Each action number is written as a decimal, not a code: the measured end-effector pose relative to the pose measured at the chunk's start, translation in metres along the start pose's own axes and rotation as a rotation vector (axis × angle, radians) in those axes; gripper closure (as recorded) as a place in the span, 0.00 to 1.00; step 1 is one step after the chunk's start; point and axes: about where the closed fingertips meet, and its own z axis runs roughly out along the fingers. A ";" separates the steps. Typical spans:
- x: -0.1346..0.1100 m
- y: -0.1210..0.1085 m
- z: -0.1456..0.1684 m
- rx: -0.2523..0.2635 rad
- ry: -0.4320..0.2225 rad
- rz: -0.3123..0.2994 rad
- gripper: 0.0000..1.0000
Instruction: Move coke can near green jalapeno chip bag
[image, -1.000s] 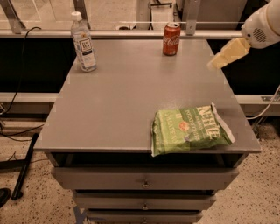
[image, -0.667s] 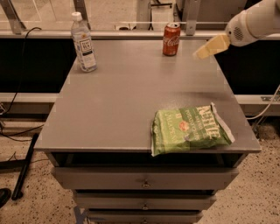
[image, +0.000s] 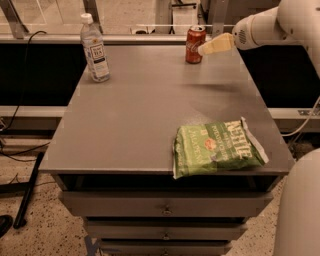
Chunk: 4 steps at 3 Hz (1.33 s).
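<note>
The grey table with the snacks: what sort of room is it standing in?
Probably a lab or test area, not a home: a grey drawer cabinet on speckled floor, loose cables, and a robot arm whose end effector hovers beside the coke can.

The green jalapeno chip bag (image: 217, 147), well apart from the gripper (image: 204, 49) and nearer the camera, bears "KETTLE" in large white capitals; its smaller white lettering cannot be read. The coke can (image: 194, 44), just beside the gripper's tip, carries white script that cannot be read. The water bottle (image: 95, 47), far beyond the can from the gripper, has a white label with unreadable dark print.
</note>
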 end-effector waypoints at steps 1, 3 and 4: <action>-0.015 -0.006 0.041 -0.022 -0.102 0.026 0.00; -0.024 0.004 0.088 -0.040 -0.141 -0.010 0.00; -0.024 0.007 0.104 -0.040 -0.130 -0.029 0.00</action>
